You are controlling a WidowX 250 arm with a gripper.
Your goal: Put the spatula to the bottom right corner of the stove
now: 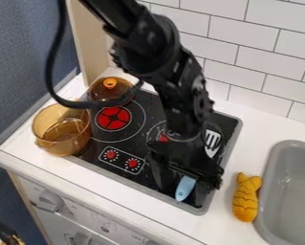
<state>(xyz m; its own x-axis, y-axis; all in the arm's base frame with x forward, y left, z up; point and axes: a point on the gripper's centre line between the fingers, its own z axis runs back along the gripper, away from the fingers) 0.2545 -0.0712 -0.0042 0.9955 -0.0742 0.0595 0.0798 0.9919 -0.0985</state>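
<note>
While the gripper (181, 195) hangs over the lower right of the stove (127, 139), fingers spread apart, the blue handle (185, 188) of the spatula (211, 139) sits between them. Spatula's on the stove's right side, slotted head toward the tiled wall (256, 69), handle end near bottom right corner.

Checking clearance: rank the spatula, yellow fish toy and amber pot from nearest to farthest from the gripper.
1. Spatula, right at the gripper.
2. Yellow fish toy, beside the sink.
3. Amber pot, at the view's left.
</note>
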